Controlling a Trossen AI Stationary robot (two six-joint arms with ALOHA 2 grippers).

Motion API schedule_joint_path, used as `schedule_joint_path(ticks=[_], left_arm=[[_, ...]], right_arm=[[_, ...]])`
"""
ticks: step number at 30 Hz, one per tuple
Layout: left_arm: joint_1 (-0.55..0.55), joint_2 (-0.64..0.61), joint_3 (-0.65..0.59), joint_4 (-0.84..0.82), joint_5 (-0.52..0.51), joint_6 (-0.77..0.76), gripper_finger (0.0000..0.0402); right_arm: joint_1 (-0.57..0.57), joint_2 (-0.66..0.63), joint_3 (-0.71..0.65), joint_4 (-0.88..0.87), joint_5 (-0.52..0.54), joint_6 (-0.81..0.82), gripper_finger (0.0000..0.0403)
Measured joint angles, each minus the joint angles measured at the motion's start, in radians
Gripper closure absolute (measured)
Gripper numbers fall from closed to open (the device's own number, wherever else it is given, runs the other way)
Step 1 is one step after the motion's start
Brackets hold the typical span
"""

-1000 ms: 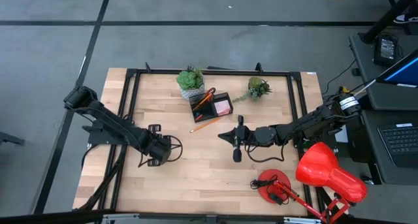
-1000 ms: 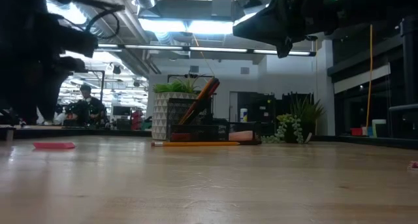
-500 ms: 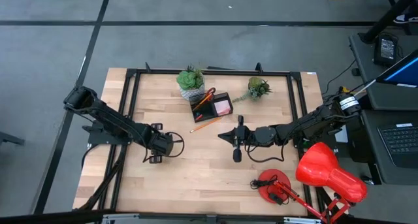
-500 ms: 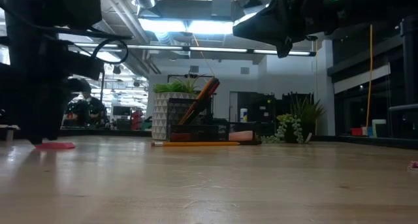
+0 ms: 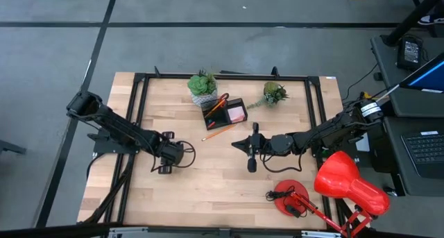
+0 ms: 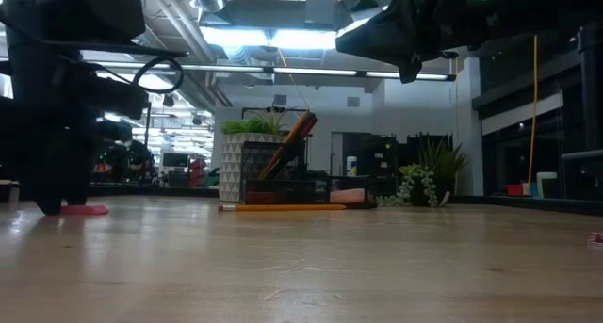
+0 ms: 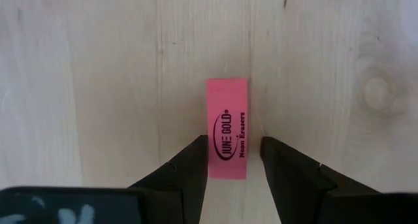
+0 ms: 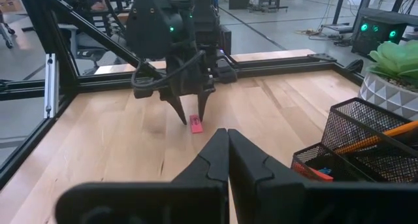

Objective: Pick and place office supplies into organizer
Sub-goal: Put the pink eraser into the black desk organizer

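- L gripper [image 7: 234,160] down at the wooden table [image 5: 208,189], in its left-centre area; dark fingers [image 7: 186,168] part open, one each side of a small pink rectangular eraser [image 7: 228,137] printed "June Gold".
- Eraser lies flat on the wood, its near end between the fingertips; a narrow gap shows on the right side, so no grip on it. The other end sticks out past the tips.
- R wrist view: same eraser [image 8: 196,125] on the table just beside the L gripper's [image 8: 191,112] lowered tips.
- Low view: L gripper [image 6: 52,186] reaches the tabletop, pink eraser [image 6: 83,209] at its foot.
- R gripper [image 5: 251,152] hangs over table centre, well apart from the eraser; fingers [image 8: 215,160] pressed together, holding nothing.
- Small black wire-mesh organizer tray [image 5: 225,113] sits at the back-centre of the table, just beside a green potted plant in a white pot [image 5: 202,87].
- In the organizer: red-handled scissors [image 5: 219,103] leaning up out of one compartment, pink sticky-note pad [image 5: 236,114] in the compartment next to it.
- Orange pencil [image 5: 219,132] lies on the wood just in front of the organizer, outside it.
- Second small green plant [image 5: 275,94] at back right; red desk lamp [image 5: 340,186] at the front-right corner.
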Motion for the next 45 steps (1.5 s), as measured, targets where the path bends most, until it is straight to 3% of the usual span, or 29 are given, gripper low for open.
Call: schedule_joint_path(ticks=[11,25,45], left_arm=[[0.071,0.001,0.000,0.004,0.066,0.042,0.0264],[0.070,0.000,-0.001,0.013,0.057,0.018,0.0345],[0.016,-0.100,0.073,0.016,-0.105,0.016,0.0345]], right_arm=[[0.000,0.000,0.000,0.008,0.000,0.000,0.0398],[0.000,0.000,0.000,0.008,0.000,0.000,0.0398],[0.000,0.000,0.000,0.006,0.000,-0.001,0.0398]])
